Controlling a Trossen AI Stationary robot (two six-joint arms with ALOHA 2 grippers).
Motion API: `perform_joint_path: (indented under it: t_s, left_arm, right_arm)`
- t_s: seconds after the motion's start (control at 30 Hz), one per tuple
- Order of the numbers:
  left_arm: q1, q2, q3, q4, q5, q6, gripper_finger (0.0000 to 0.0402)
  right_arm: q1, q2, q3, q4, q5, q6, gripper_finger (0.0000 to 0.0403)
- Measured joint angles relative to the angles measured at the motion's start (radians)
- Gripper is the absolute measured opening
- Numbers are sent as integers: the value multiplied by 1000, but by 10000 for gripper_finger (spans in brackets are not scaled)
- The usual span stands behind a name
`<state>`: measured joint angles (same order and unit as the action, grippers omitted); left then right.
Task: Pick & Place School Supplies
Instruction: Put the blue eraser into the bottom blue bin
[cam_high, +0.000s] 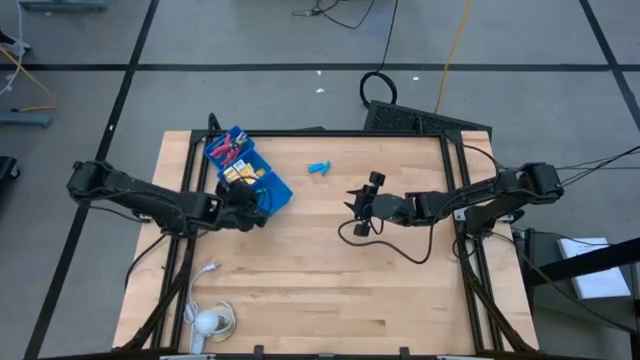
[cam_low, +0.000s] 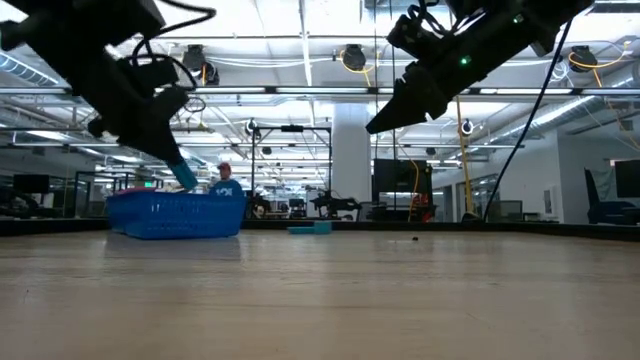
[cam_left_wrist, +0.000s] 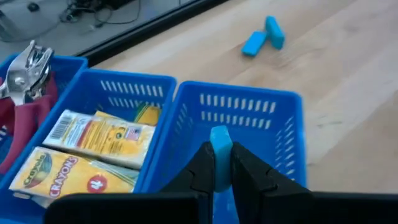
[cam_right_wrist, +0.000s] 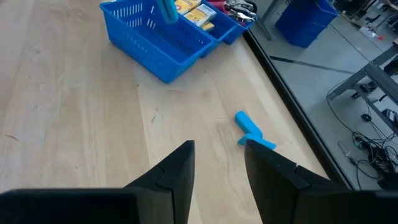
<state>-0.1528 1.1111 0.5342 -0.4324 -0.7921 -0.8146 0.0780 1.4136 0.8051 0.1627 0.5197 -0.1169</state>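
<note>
Over the blue tray (cam_high: 268, 190) at the table's left-rear area, we see our left gripper (cam_left_wrist: 221, 163) w/ fingers clenched on a small light-blue piece (cam_left_wrist: 221, 152), holding it upright above the tray's end compartment, the one nearest the table's middle. From the low view that piece (cam_low: 185, 176) sits just above the tray rim (cam_low: 175, 200). Next compartment over holds yellow crayon boxes (cam_left_wrist: 93, 146), lying flat, one partly atop the other; the far compartment has the red-handled hole punches, metal tips up. On the bare wood (cam_high: 330, 270) btwn tray and right arm lie two more light-blue pieces (cam_high: 318, 168), touching each other at an angle, well apart from the tray; the right wrist view shows them (cam_right_wrist: 252, 132) just ahead of our right gripper (cam_right_wrist: 219, 163). That gripper's fingers are spread apart, nothing btwn them, and it hangs clear above the table approx. mid-table, right of centre (cam_high: 362, 200). Near the front-left corner, a white cable (cam_high: 207, 270) and round white object (cam_high: 207, 320) sit by themselves.
</note>
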Motion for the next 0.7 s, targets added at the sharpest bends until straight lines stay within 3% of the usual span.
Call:
perform_joint_path:
  t_s: [0.23, 0.53, 0.7]
  left_arm:
    - [1, 54, -118, 215, -32, 11, 29]
    - [1, 56, -270, 563, -23, 159, 31]
    - [1, 56, -276, 595, -20, 176, 90]
  right_arm:
    - [0, 0, 0, 5, 0, 0, 130]
    - [0, 0, 0, 6, 0, 0, 130]
    - [0, 0, 0, 6, 0, 15, 130]
